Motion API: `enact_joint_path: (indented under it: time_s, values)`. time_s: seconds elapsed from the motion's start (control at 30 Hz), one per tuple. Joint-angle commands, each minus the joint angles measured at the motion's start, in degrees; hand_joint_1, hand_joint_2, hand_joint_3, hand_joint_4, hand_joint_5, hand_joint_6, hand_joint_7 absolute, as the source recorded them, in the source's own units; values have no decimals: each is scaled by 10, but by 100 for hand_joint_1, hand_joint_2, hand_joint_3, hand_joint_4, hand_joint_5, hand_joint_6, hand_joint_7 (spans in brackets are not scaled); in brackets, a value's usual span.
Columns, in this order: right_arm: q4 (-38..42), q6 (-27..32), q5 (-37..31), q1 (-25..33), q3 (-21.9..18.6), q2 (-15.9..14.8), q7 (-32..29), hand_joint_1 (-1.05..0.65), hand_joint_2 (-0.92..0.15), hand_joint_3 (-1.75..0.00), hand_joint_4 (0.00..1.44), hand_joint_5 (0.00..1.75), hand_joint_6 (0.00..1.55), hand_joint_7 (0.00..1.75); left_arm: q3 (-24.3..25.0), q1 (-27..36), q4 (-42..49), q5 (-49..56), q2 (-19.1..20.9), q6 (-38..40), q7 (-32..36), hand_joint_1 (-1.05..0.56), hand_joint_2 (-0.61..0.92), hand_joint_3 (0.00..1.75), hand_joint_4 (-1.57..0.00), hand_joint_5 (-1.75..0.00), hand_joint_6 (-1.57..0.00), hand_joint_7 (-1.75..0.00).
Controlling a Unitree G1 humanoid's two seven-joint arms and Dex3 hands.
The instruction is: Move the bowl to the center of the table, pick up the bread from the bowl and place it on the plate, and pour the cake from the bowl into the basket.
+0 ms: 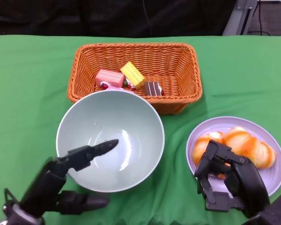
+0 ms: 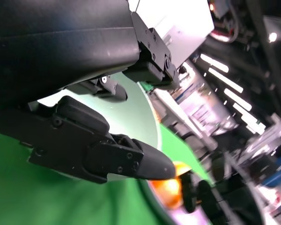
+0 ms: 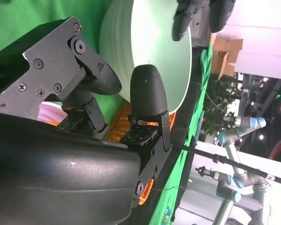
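A: Head view: where is the bowl (image 1: pixel 131 123), and how does it handle?

B: Frame centre, empty, rigid and smooth; hold by rim. Left hand (image 1: pixel 65 180) open at its near rim. Right hand (image 1: pixel 227 180) released, over plate (image 1: pixel 271 180).

A: Counts?

B: 1 bowl, 1 plate, 1 basket (image 1: pixel 178 61) holding 3 cakes (image 1: pixel 131 75), 1 bread (image 1: pixel 246 144).

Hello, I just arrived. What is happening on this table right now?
The robot's left hand is open at the near rim of the pale green bowl, which looks empty. Three small cakes lie in the basket. The bread sits on the purple plate, and the right hand hovers over the plate's near side, holding nothing.
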Motion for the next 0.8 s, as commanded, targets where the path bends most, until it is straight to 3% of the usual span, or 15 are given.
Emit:
enact_joint_path:
  time_s: [0.03, 0.2, 0.33, 0.43, 0.5, 0.8]
  values:
    - [-38, 9, 14, 16, 3, -3, 6, 2, -47, -138, 87, 175, 61, 166, -5, 21, -22, -122, -12, -4, -89, -38, 92, 13, -88, -14, -73, -6]
    - [-103, 29, 19, 42, 18, -7, 16, 0, -47, -142, 87, 175, 58, 169, -35, 78, -188, -362, 1, 92, -280, -24, 92, 22, -107, -25, -96, -12]
    - [-181, 64, 28, 75, 40, -15, 39, -11, -46, -135, 87, 175, 60, 170, -11, 125, -318, -463, 14, 164, -413, -6, 92, 41, -80, -110, -109, -30]
    - [-231, 81, 26, 93, 54, -22, 49, -14, -45, -132, 87, 175, 62, 170, 25, 154, -390, -486, 12, 210, -481, -4, 92, 45, -74, -139, -91, -79]
    - [-267, 95, 31, 106, 65, -27, 58, -16, -42, -132, 87, 175, 65, 168, 49, 175, -438, -491, 8, 242, -513, -4, 91, 45, -74, -148, -85, -99]
    - [-391, 158, 29, 154, 116, -46, 78, -23, -32, -140, 90, 175, 71, 162, 120, 257, -619, -500, 4, 384, -623, -13, 88, 48, -76, -163, -75, -128]
